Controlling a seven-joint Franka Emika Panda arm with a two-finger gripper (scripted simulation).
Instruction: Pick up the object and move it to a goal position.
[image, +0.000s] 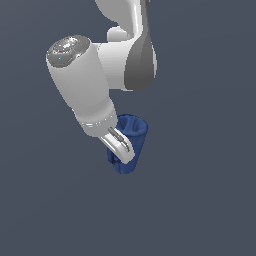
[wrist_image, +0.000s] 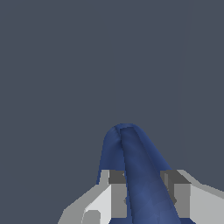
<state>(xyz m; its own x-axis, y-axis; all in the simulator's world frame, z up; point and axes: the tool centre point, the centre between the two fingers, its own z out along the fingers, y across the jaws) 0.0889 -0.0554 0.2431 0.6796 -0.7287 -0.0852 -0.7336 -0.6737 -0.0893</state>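
Grasp looks done: the end effector (image: 120, 150) is clamped on the mug (image: 131, 142), fingers (wrist_image: 114, 199) on either side of its blue handle in the wrist view, jaws clearly apart with the handle's width between them. So it grips the mug's handle, not the whole body. In the wrist view the mug (wrist_image: 135, 175) fills the gap between the pads and runs out past the fingertips.

In the exterior view the mug hangs just below and beside the arm's (image: 82, 87) last link, tilted, open mouth facing up and toward the exterior view's right, tapered base lower. Handle not clearly made out there; hidden by the fingers.

Whether it is off the surface: cannot tell for sure. Background is flat grey everywhere, no shadow, no counter edge visible. The tilt suggests it is carried, not standing.

Left to do, as a judgement: carry to goal and hold there. No goal marker is visible in either view, so remaining travel cannot be judged.

Open room: nothing else in view around the end effector on any side, no walls, no edges, no other items. Ahead of the fingertips the wrist view is plain grey. Main risk is the handle grip letting the tilted mug swing or slip.
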